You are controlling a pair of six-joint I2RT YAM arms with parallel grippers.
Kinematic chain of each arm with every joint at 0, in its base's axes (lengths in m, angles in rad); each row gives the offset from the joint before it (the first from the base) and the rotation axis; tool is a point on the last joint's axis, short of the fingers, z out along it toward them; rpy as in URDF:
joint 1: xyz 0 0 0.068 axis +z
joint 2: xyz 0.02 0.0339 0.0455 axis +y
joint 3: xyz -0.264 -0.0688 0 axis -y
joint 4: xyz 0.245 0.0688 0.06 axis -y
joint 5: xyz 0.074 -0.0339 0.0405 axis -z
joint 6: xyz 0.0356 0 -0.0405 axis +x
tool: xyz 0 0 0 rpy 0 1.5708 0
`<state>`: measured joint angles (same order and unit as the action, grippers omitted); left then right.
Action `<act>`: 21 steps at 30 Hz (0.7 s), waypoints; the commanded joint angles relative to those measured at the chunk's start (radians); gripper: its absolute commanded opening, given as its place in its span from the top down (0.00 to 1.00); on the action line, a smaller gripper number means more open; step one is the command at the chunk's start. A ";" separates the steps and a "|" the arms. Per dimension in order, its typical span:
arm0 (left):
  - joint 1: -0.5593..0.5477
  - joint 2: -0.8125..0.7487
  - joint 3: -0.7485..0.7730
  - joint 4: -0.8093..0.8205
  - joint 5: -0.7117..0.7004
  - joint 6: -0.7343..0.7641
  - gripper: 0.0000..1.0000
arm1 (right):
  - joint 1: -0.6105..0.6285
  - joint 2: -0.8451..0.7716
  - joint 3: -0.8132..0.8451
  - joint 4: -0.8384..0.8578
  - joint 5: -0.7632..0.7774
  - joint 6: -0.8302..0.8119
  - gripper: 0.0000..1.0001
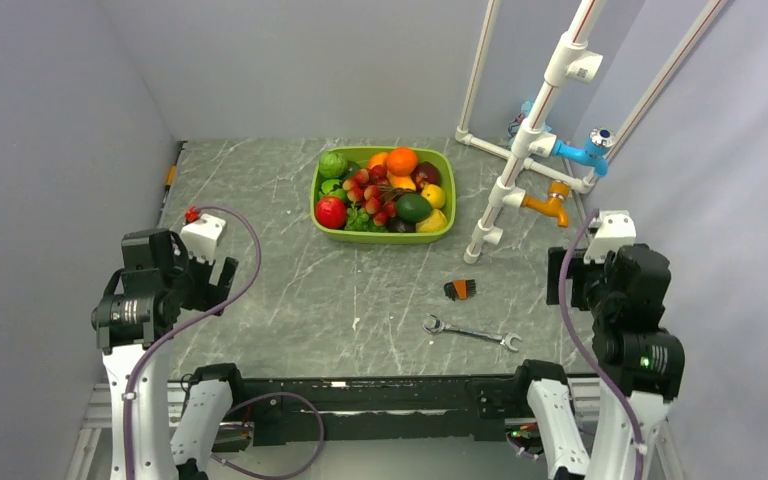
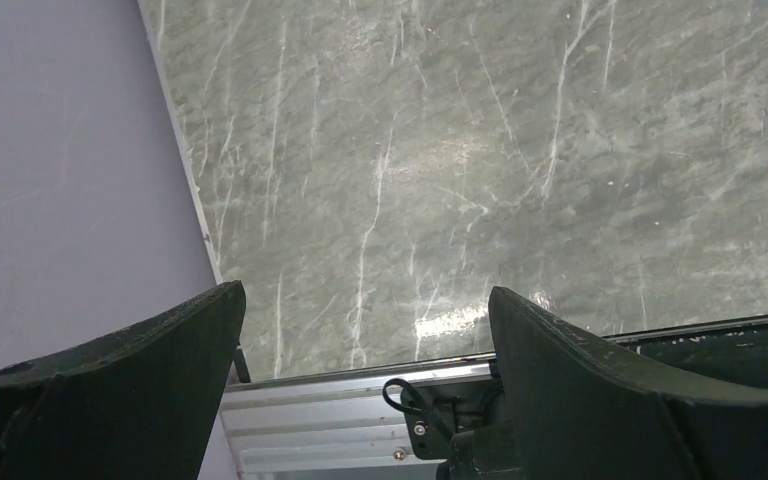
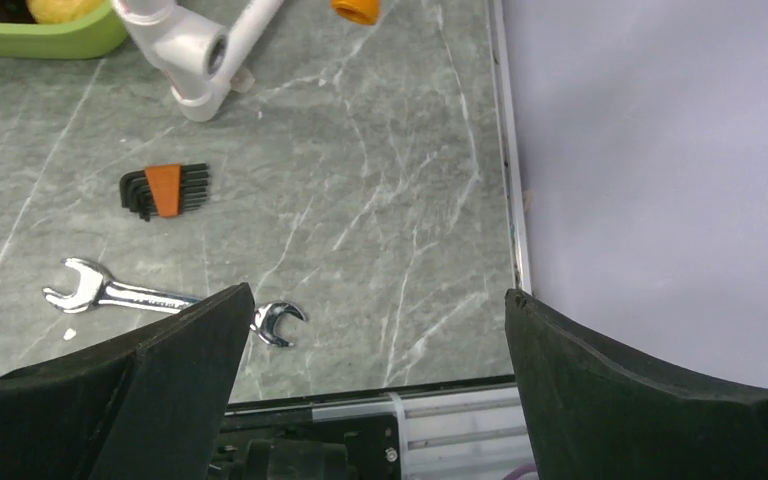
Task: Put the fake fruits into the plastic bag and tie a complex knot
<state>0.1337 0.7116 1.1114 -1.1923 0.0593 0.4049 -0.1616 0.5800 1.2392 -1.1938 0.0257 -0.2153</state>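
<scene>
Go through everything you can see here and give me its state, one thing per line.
fake fruits: piled in the green tray, none out.
green tray: full, flat on the table.
left gripper: open, empty.
right gripper: open, empty.
wrench: lying flat, apart from both grippers.
hex key set: lying flat, keys folded in holder.

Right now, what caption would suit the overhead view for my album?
Fake fruits fill a green tray; wrench and hex keys lie nearby.
</scene>
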 commanded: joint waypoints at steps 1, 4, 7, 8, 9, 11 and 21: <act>-0.003 0.043 0.047 0.016 0.019 -0.025 0.01 | -0.053 0.142 0.058 0.007 0.059 0.057 0.00; -0.002 0.070 0.071 0.025 0.030 -0.030 0.01 | -0.102 0.243 0.146 -0.051 0.002 0.058 0.00; -0.002 0.078 0.081 0.051 0.040 -0.039 0.01 | -0.171 0.321 0.253 -0.125 -0.065 0.041 0.00; -0.002 0.080 0.083 0.055 0.041 -0.043 0.01 | -0.200 0.334 0.287 -0.143 -0.095 0.031 0.00; -0.002 0.084 0.085 0.062 0.045 -0.046 0.01 | -0.216 0.339 0.316 -0.147 -0.109 0.021 0.00; -0.002 0.089 0.083 0.067 0.053 -0.048 0.01 | -0.235 0.363 0.367 -0.168 -0.115 0.013 0.00; -0.002 0.084 0.035 0.117 0.057 -0.025 0.01 | -0.640 0.527 0.465 -0.161 -0.374 -0.175 0.00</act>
<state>0.1337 0.8013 1.1572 -1.1244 0.0940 0.3790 -0.5987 1.0023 1.6230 -1.3430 -0.1703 -0.2623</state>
